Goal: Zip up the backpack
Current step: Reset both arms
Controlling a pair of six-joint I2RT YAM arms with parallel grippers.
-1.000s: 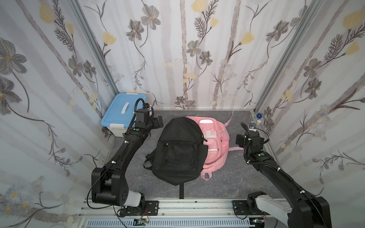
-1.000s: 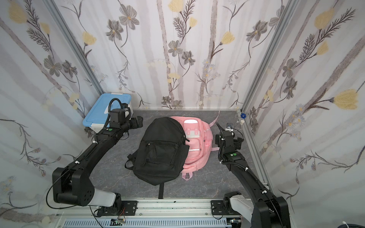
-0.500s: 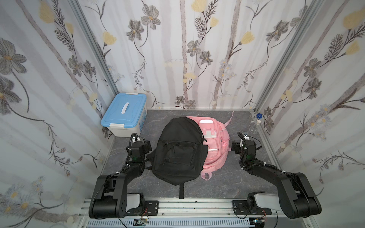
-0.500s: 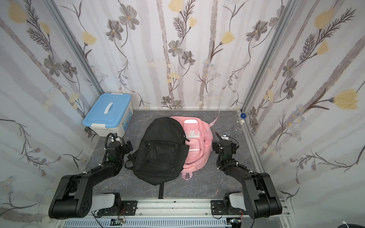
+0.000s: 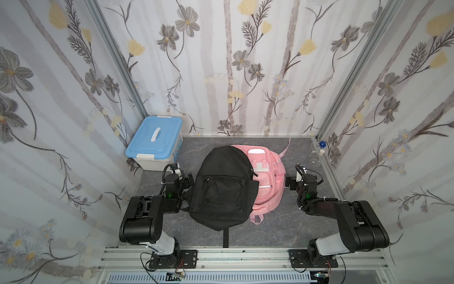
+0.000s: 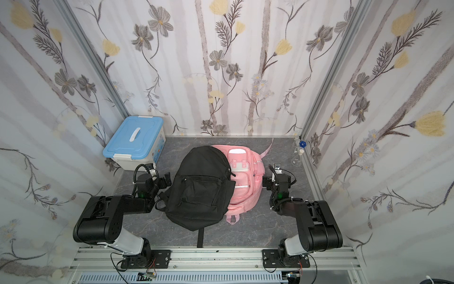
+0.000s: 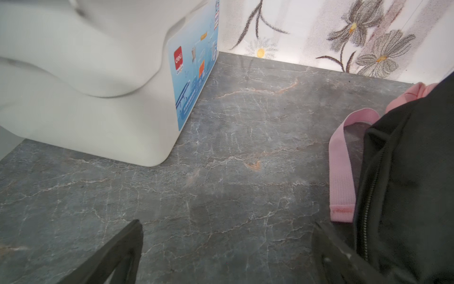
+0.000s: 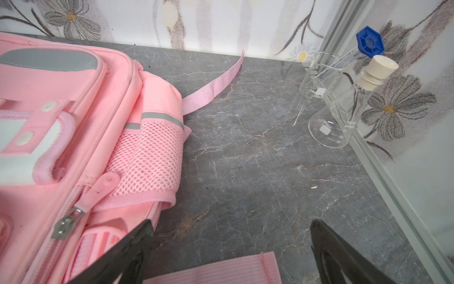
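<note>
Black backpack [image 5: 222,186]: frame centre, overlapping pink backpack [image 5: 267,177]
Left gripper [image 5: 185,177]: jaws apart — holds nothing
Right gripper [image 5: 292,181]: jaws apart — holds nothing

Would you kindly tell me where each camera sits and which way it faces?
Both top views: high above the robot, looking down at the black backpack and pink backpack; left arm and right arm show.
Left wrist: low, facing the storage box; open left gripper shows.
Right wrist: low, facing the flask; open right gripper shows.
Shared: every view shows the pink backpack.
</note>
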